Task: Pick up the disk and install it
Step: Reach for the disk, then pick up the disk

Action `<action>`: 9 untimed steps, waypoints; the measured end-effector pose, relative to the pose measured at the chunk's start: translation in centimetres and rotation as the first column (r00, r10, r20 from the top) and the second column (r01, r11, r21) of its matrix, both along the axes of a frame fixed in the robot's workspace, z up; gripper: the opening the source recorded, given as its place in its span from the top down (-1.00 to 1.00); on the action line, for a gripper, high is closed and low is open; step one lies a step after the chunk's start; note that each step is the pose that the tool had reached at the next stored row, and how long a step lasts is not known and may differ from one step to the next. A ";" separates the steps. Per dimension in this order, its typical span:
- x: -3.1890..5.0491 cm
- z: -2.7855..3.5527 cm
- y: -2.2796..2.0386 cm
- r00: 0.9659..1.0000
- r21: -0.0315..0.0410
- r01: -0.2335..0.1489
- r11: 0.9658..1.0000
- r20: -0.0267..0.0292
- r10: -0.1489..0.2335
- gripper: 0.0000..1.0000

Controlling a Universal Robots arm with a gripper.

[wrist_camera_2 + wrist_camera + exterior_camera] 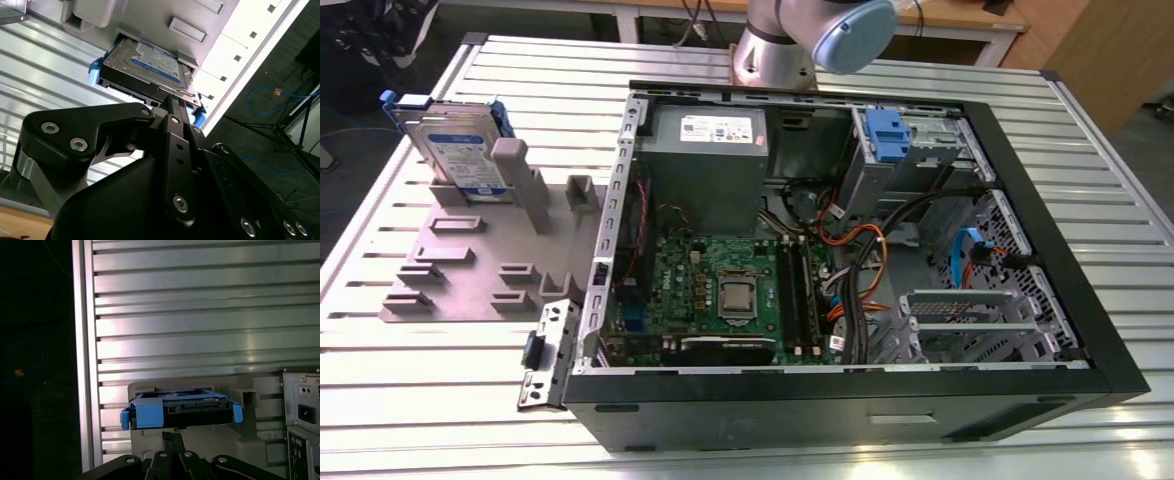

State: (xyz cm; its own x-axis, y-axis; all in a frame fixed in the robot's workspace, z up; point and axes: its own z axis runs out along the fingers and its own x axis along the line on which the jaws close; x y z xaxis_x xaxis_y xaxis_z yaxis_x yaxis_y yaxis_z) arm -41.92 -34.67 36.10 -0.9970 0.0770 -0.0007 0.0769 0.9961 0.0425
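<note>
The disk [458,145], a silver drive with a white-and-blue label in a blue carrier frame, stands on edge in a slot of the grey holder [467,260] at the exterior view's left. In the second wrist view the disk [150,62] lies just past the black gripper [172,106], with a gap between them. In the first wrist view the gripper [172,439] points at the middle of the disk's long edge. Its fingers look shut together with nothing between them. The open computer case [1107,340] lies beside the holder.
Inside the case are a grey power-supply box [704,150], a motherboard [720,290], cables, a blue latch [887,135] and a silver drive bay [981,325]. The arm's base [807,40] stands behind the case. The slatted table's edge [82,340] runs near the holder.
</note>
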 end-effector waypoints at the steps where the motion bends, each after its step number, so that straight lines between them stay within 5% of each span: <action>1: -0.15 -0.02 0.03 1.000 0.000 0.000 1.000 0.000 0.000 0.79; 9: -0.74 -0.12 0.07 1.000 0.000 0.000 1.000 -0.001 0.000 0.79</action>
State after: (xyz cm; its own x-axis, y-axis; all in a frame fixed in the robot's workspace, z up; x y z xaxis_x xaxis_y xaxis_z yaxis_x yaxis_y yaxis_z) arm -42.66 -34.60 35.98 -0.9970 0.0769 0.0002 0.0768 0.9961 0.0426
